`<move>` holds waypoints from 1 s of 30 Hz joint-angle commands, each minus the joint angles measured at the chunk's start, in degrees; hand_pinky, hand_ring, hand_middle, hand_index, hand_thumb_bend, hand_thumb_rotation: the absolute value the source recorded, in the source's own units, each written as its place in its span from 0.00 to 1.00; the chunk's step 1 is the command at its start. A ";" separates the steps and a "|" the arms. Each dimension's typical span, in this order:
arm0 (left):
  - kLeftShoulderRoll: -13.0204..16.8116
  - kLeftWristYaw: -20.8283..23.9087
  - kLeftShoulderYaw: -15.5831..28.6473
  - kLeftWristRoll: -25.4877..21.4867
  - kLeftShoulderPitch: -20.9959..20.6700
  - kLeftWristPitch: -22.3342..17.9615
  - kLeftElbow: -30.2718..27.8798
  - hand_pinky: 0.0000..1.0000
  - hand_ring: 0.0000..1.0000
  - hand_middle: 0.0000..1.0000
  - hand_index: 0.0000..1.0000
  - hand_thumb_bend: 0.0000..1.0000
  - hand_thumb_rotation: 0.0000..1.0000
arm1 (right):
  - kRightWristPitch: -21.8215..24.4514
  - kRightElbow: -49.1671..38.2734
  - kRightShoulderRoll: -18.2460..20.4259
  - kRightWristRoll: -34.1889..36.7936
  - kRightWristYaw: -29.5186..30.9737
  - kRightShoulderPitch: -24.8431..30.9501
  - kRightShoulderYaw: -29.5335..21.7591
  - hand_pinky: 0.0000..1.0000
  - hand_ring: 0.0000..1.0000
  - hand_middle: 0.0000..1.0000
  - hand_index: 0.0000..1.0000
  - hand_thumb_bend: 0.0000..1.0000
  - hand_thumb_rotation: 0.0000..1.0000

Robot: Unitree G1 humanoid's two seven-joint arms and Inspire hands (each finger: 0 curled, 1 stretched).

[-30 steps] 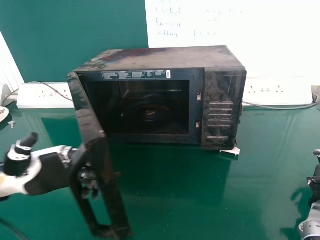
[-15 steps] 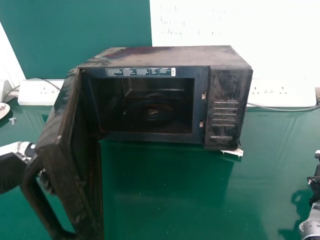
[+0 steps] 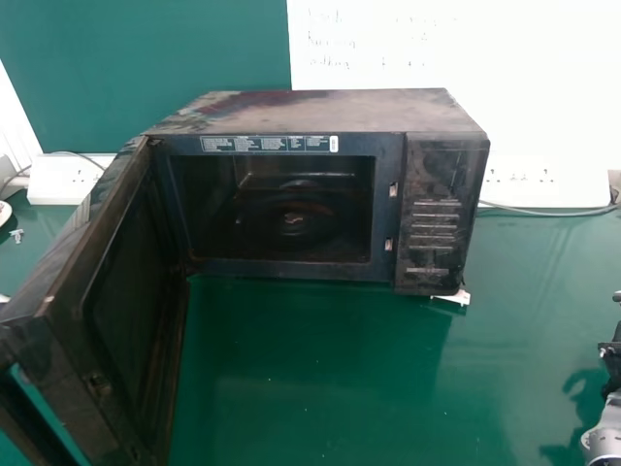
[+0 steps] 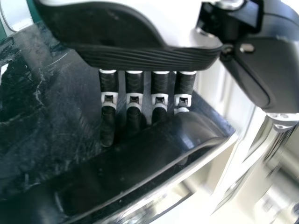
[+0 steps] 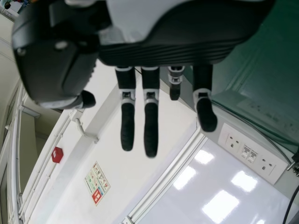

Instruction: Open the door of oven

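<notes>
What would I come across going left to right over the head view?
The swung-open black oven door, the oven's dark rectangular cavity, its black control panel with pale lines, then the robot's grey-and-black right hand at the edge.

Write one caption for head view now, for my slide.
Black microwave oven with dusty top, its dark framed door wide open, on a glossy green table.

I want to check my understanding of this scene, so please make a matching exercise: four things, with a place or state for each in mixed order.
Things:
1. Oven door
2. Control panel
3. Left hand
4. Right hand

Places or states:
A. fingers at the door's handle
B. swung open on the robot's left
C. touching nothing
D. right of the dark cavity

Right pairs: 1-B, 2-D, 3-A, 4-C
</notes>
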 commanded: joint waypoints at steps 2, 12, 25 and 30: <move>0.87 4.18 2.81 -6.79 -3.21 4.55 0.50 0.12 0.22 0.40 0.49 0.51 0.00 | -0.83 -1.10 0.54 -0.27 -0.23 -0.06 0.31 0.45 0.51 0.65 0.69 1.00 0.90; -1.08 -0.65 3.89 -8.55 -14.63 -2.96 15.70 0.14 0.21 0.41 0.50 0.51 0.00 | -0.75 -0.10 0.12 -0.30 0.00 -0.15 0.21 0.43 0.51 0.64 0.68 1.00 0.91; 1.06 -1.27 2.06 -11.40 -18.79 -3.45 26.93 0.14 0.19 0.41 0.50 0.51 0.00 | -0.61 0.07 0.01 -0.15 0.74 0.05 0.06 0.40 0.52 0.66 0.68 1.00 0.90; 1.26 -1.30 -1.17 -17.30 -19.85 -4.62 27.71 0.13 0.19 0.30 0.49 0.80 0.37 | -0.72 -0.01 0.13 -0.42 0.50 0.05 0.22 0.39 0.51 0.65 0.67 1.00 0.89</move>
